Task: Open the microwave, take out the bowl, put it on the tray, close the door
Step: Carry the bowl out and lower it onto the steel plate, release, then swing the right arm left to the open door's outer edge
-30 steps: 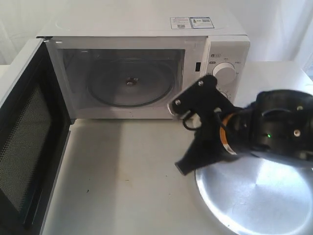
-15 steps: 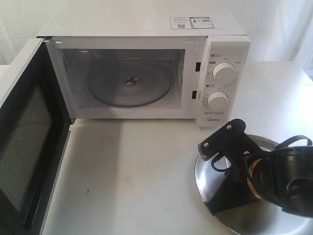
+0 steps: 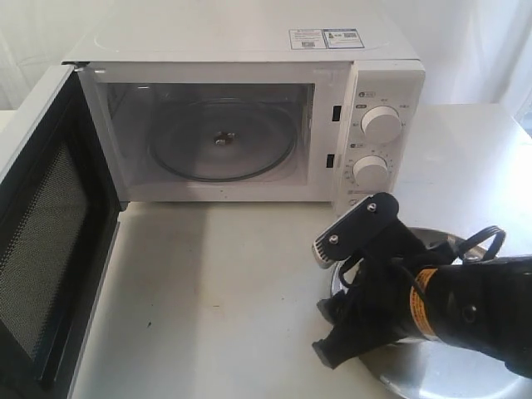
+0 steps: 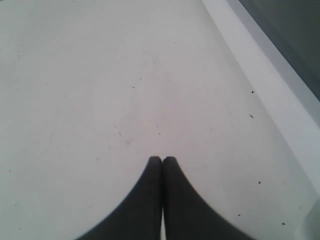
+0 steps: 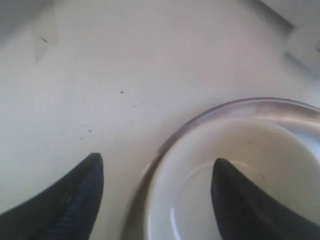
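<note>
The white microwave [image 3: 249,50] stands with its door [image 3: 50,241] swung wide to the left, mesh side showing, and only the bare glass turntable [image 3: 220,141] inside. The silver tray [image 3: 449,381] lies at the front right, largely under my right arm. My right gripper [image 3: 332,345] [image 5: 156,160] is open low over the tray's left edge. In the right wrist view the cream-white bowl [image 5: 185,200] sits on the tray [image 5: 300,125], one finger over the bowl and the other outside over the table. The arm hides the bowl in the exterior view. My left gripper [image 4: 162,159] is shut and empty above the table.
The white tabletop [image 3: 216,291] stretches between the open door and the tray. The door's white edge and dark face [image 4: 280,45] run beside my left gripper. The two dials [image 3: 381,125] face the tray side.
My right arm came down from in front of the microwave's dials onto the tray, then shifted left along the tray's edge. The microwave and door stayed still.
</note>
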Controlling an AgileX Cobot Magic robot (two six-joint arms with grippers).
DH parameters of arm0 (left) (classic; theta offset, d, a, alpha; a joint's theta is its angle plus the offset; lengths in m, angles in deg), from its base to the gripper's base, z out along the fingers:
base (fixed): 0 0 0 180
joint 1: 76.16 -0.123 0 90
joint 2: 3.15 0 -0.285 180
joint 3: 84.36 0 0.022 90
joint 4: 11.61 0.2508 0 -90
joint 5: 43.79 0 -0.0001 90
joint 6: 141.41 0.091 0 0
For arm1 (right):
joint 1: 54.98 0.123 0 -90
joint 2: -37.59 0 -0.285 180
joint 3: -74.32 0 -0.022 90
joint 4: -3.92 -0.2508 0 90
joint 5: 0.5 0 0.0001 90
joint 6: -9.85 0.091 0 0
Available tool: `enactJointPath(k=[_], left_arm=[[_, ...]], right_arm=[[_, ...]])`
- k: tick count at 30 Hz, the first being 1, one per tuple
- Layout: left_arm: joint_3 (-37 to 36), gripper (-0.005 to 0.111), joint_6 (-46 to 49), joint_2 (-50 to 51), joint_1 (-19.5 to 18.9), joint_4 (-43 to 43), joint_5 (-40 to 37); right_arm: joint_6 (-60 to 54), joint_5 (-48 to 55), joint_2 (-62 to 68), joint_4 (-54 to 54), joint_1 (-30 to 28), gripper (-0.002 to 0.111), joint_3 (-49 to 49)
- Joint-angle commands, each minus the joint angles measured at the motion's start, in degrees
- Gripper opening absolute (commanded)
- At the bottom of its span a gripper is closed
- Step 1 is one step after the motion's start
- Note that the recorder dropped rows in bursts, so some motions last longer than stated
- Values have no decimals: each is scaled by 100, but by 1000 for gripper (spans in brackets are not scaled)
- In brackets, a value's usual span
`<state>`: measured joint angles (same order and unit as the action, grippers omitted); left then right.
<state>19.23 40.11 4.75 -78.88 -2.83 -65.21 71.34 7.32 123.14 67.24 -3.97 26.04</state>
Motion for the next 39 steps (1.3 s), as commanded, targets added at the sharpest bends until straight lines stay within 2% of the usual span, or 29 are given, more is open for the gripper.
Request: enactJointPath(k=[1,3,5,7,8,9,12,14,16,20,25,30,33,39], left_arm=[[-55,0,0,-12,1,-18,-237],[-55,0,0,-12,1,-18,-237],[-55,0,0,-12,1,-18,-237],[-55,0,0,-12,1,-18,-237],[-55,0,0,-12,1,-18,-237],[-55,0,0,-12,1,-18,-237],[-55,0,0,-12,1,-18,-237],[-55,0,0,-12,1,-18,-237],[-55,0,0,-12,1,-18,-237],[-55,0,0,-12,1,-18,-237],[-55,0,0,-12,1,-18,-237],[-55,0,0,-12,1,-18,-237],[-55,0,0,-12,1,-18,-237],[-55,0,0,-12,1,-18,-237]], right_arm=[[230,510,-236,9,-9,56,-27],[284,0,-354,185,-9,50,-27],[284,-1074,-452,502,-9,39,-13],[2,-2262,-490,730,-9,15,124],[-633,-2974,-477,551,-9,1,298],[-942,-3163,-447,378,-9,0,425],[-2627,-3154,-203,-1156,-20,0,1167],[-3442,-3360,19,-1684,-20,0,1471],[-3732,-3968,444,-1812,-20,0,1809],[-3756,-5178,1340,-1700,-20,0,2392],[-2904,-6707,2570,-942,-20,0,3284],[-2513,-7123,2860,-496,-20,0,3756],[-2165,-7778,2861,-66,44,0,4122],[-1994,-7243,3140,423,637,0,4540]])
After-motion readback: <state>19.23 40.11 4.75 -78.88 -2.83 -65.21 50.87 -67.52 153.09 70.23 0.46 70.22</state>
